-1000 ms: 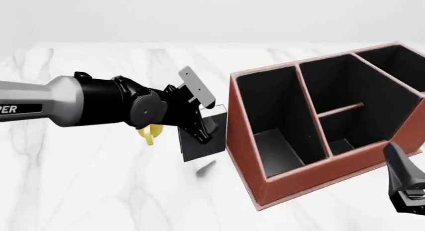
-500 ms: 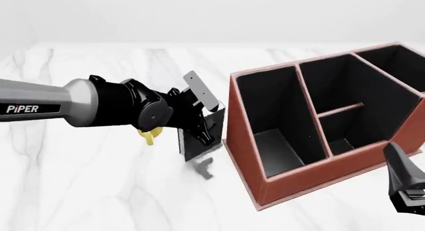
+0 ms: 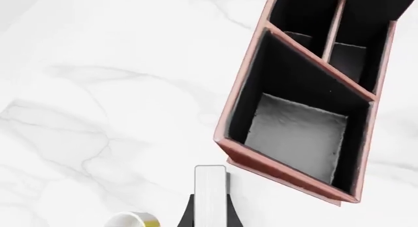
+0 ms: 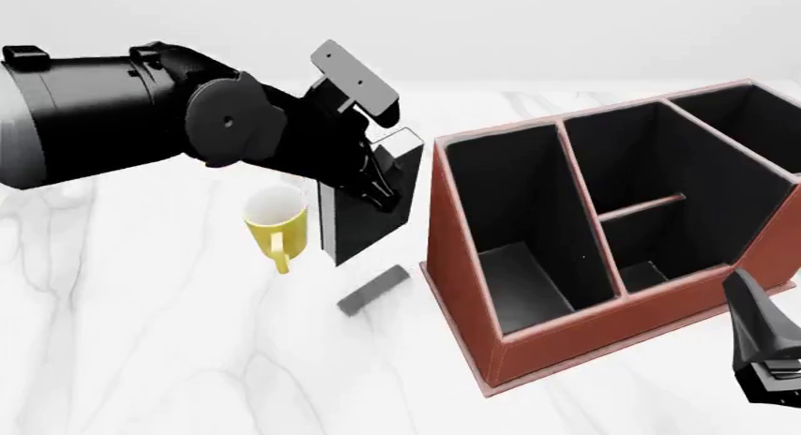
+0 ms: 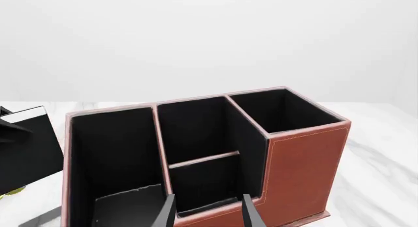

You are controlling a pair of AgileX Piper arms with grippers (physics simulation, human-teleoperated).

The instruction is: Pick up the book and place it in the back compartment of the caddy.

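Observation:
My left gripper (image 4: 375, 184) is shut on the black book (image 4: 356, 224) and holds it upright in the air, left of the caddy (image 4: 466, 294). In the left wrist view the book's white page edges (image 3: 210, 183) show between the gripper's black fingers (image 3: 186, 216). The red-brown caddy (image 5: 300, 163) stands at the right with black cells. The back compartment (image 4: 654, 259) is the short middle cell behind the low rim (image 5: 202, 185). My right gripper (image 5: 207, 215) is open with nothing in it, low beside the caddy's near right end (image 4: 766, 360).
A yellow mug (image 4: 276, 224) stands on the white marble table (image 4: 163, 341) just left of the held book, its rim showing in the left wrist view (image 3: 130, 219). The book's shadow (image 4: 371, 290) falls on the table beside the caddy's left wall.
The left arm has risen with the book, which now hangs higher above the table. The yellow mug behind it has come into view. The right gripper has not moved.

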